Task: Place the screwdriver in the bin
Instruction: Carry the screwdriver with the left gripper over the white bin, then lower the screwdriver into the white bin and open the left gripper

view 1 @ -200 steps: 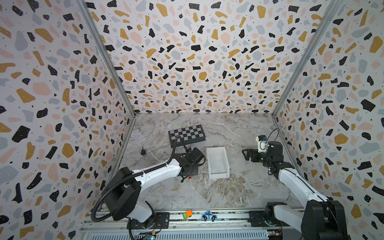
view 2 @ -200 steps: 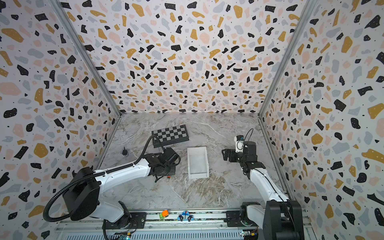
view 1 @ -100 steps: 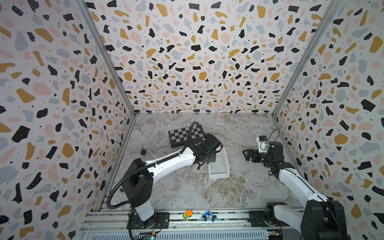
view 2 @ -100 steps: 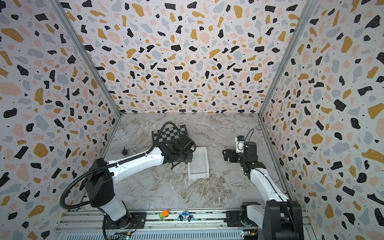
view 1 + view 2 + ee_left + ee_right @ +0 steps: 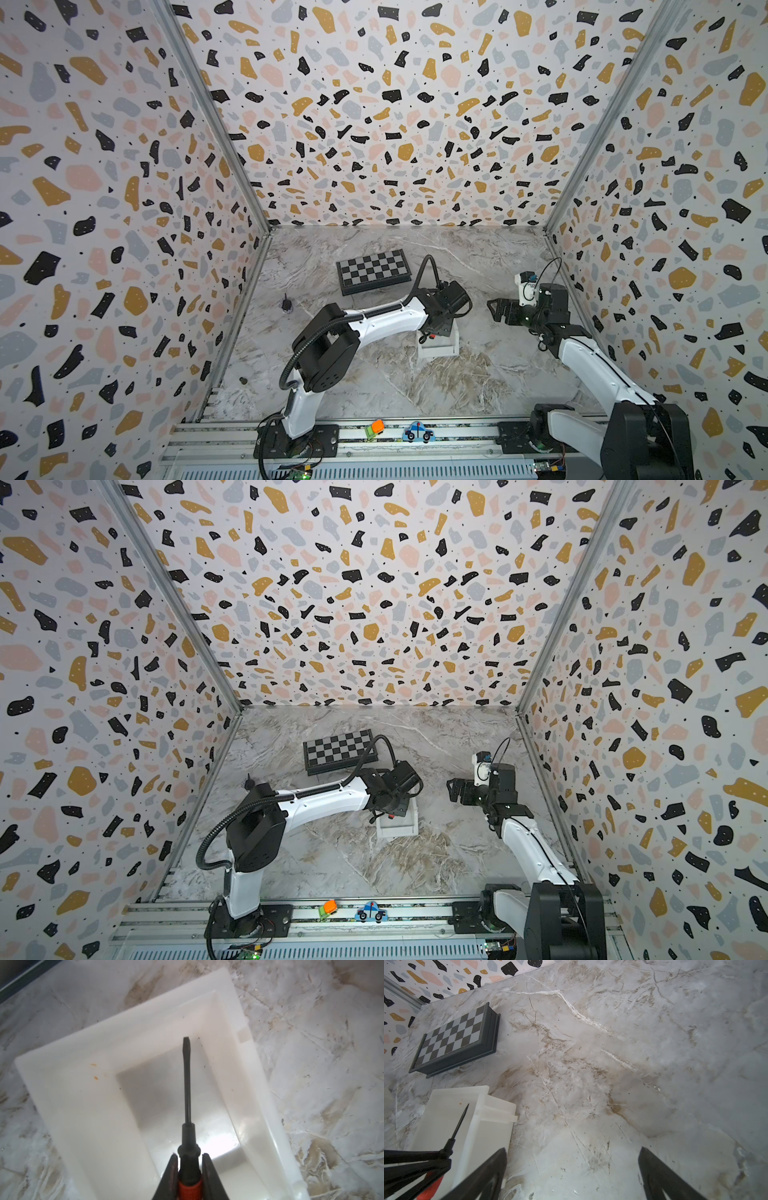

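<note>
Orange-red at its handle, the screwdriver (image 5: 188, 1088) is clamped in the left gripper (image 5: 189, 1156), held above the hollow of the white bin (image 5: 68, 1088); carrying looks done, only the release remains; in a top view the bin lies at five o'clock of the chessboard (image 5: 372, 272), the right gripper (image 5: 498, 311) at its three o'clock, jaws apart and empty; wrist views show the shaft, which the arm hides from above.

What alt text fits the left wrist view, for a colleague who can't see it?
The left hand, shut on the screwdriver near its black collar, holds it over the open white bin, thin dark shaft pointing away from the camera. The bin looks empty and sits on a marble-patterned table.
</note>
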Tool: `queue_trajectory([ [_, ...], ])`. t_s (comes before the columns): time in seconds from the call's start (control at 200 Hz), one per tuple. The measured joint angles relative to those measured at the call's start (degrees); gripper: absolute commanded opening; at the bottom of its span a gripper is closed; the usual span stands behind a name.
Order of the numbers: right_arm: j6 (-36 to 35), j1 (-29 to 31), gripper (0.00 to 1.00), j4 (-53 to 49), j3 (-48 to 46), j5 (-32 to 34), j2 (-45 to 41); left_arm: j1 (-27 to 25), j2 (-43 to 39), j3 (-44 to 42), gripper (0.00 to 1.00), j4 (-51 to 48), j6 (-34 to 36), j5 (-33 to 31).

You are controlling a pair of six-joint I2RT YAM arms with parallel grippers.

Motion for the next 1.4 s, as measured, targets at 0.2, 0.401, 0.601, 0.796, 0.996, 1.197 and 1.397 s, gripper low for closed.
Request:
queue_trajectory([
  [0.2,0.00,-0.20,0.99,0.02,0.00,-0.17,-0.09,-0.31,-0.02,-1.14,0.02,0.50,-0.07,0.00],
  [0.401,0.00,-0.20,0.99,0.02,0.00,-0.22,-0.09,-0.83,0.07,-3.13,0.02,0.52,-0.13,0.04],
  [0.601,0.00,-0.24,0.99,0.02,0.00,-0.24,-0.09,-1.07,0.35,-3.13,0.06,1.27,-0.11,0.00],
  [0.796,0.00,-0.24,0.99,0.02,-0.02,-0.24,-0.13,-1.14,1.62,-3.13,0.06,1.81,-0.09,-0.11],
  [0.996,-0.02,-0.33,0.99,0.00,-0.02,-0.26,-0.07,-1.18,3.04,-3.10,0.07,1.86,-0.11,-0.13],
  [1.197,-0.02,-0.35,0.99,0.00,-0.02,-0.37,-0.04,-1.18,3.98,-2.27,0.08,1.99,-0.13,-0.15],
  [1.397,-0.02,-0.35,0.99,0.00,-0.02,-0.59,-0.04,-1.22,3.98,-2.27,0.09,1.99,-0.28,-0.20],
])
